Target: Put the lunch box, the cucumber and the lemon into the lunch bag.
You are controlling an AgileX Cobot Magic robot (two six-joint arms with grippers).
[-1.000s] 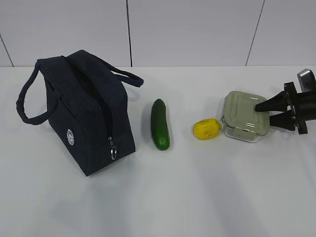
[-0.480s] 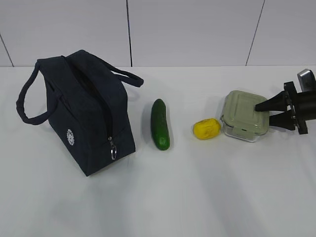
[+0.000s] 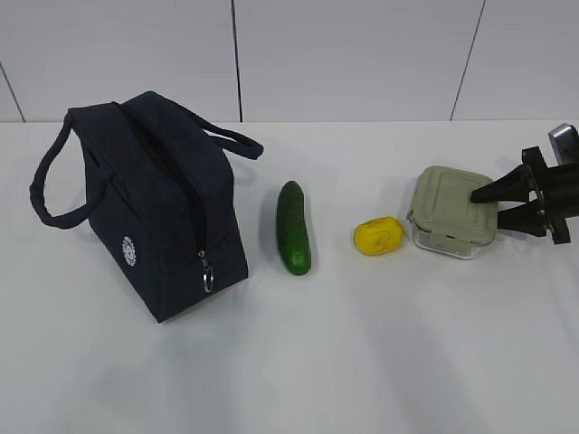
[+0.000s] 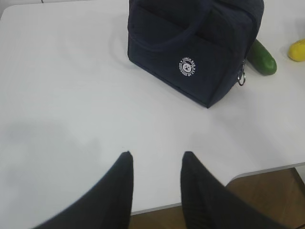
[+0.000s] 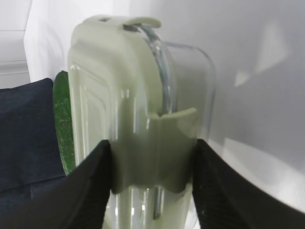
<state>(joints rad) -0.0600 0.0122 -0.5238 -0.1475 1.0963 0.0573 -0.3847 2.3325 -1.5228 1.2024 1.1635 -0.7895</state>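
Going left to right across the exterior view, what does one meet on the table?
lunch bag → cucumber → lemon → lunch box → right gripper, its fingers either side of the box's right end.

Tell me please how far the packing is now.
Nothing is in the bag yet, and its zipper looks open. In hand: the right hand grips the lunch box at its side clip, apparently starting to lift it. The left hand waits open above the table. Left: load the box, the cucumber and the lemon.
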